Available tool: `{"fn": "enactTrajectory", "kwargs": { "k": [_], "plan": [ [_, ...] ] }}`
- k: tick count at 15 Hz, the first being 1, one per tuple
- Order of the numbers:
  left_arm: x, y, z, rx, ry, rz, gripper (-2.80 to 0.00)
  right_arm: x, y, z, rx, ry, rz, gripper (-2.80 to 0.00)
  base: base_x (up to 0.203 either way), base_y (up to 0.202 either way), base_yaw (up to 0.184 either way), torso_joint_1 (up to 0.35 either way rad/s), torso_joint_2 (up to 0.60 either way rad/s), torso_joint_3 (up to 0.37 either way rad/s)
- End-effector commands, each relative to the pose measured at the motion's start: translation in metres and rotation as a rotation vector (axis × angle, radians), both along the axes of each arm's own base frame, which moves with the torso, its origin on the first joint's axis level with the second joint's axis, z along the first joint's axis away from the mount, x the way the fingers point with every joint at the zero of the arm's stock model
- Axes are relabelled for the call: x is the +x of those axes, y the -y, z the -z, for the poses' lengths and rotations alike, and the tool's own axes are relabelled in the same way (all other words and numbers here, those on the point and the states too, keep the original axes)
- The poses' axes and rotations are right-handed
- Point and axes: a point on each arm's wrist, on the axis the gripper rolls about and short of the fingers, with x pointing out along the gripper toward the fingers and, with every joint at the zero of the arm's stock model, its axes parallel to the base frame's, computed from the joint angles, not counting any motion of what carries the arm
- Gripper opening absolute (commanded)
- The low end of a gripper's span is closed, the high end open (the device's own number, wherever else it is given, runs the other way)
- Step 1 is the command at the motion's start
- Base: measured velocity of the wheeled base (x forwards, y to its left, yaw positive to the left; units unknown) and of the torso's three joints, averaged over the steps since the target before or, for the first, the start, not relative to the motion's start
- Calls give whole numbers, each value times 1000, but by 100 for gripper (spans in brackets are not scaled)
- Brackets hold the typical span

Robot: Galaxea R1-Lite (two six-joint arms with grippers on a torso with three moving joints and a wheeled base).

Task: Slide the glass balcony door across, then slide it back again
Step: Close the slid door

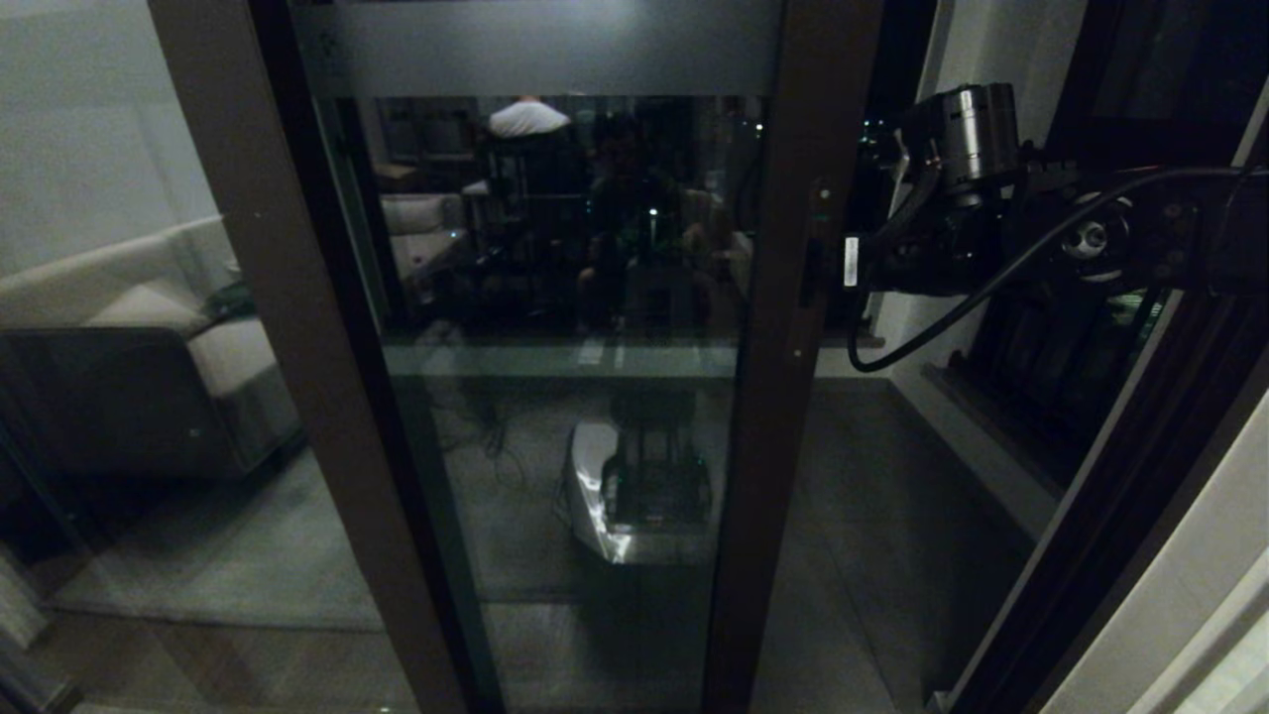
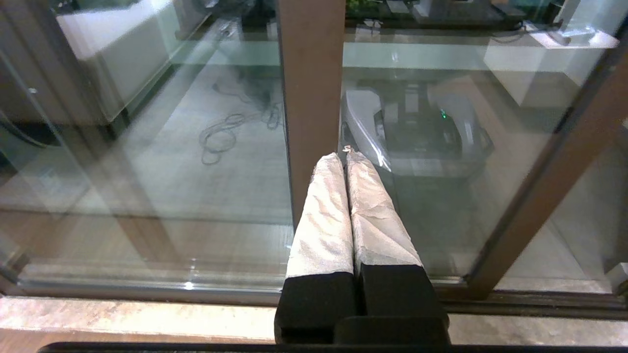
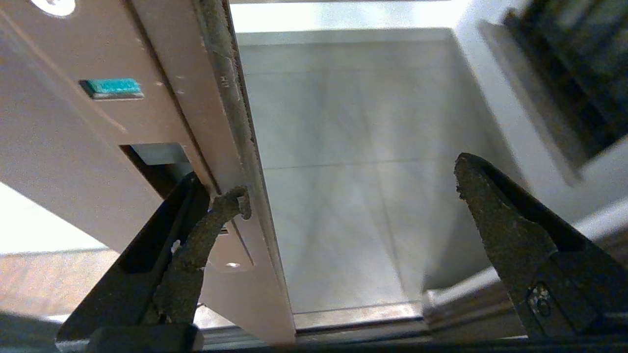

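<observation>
Brown-framed glass balcony door [image 3: 147, 122]: right gripper [image 3: 351, 186] fingers spread, one hooked in its handle slot.

The tall brown-framed glass balcony door [image 1: 555, 397] runs off the head view at top and bottom, so its sill and the top of its frosted band stay unseen. Reflections crowd the pane – a dim seated figure there is too dark to make out. The right tool [image 1: 828, 263] is mostly masked by its own black wrist housing in that view. In the right wrist view, one finger [image 3: 216, 215] sits against the door's edge – contact with the recessed slot cannot be told.
</observation>
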Motion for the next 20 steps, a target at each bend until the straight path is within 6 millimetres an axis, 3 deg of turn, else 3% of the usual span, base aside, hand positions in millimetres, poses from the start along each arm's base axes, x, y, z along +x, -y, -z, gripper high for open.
{"fn": "enactTrajectory", "kwargs": {
  "k": [1, 6, 12, 18, 20],
  "plan": [
    [0, 0, 0, 0, 0, 0, -280, -1, 10, -4, 4, 13, 25, 0, 0, 0, 0, 0, 0, 0],
    [0, 0, 0, 0, -2, -1, -280, 0, 29, 0, 1, -3, 74, 0, 0, 0, 0, 0, 0, 0],
    [0, 0, 0, 0, 0, -1, -280, 3, 69, 5, 2, -22, 165, 0, 0, 0, 0, 0, 0, 0],
    [0, 0, 0, 0, 0, -1, -280, -5, 87, 7, 15, -32, 175, 0, 0, 0, 0, 0, 0, 0],
    [0, 0, 0, 0, 0, -1, -280, -16, 89, 4, 26, -37, 153, 0, 0, 0, 0, 0, 0, 0]
  ]
}}
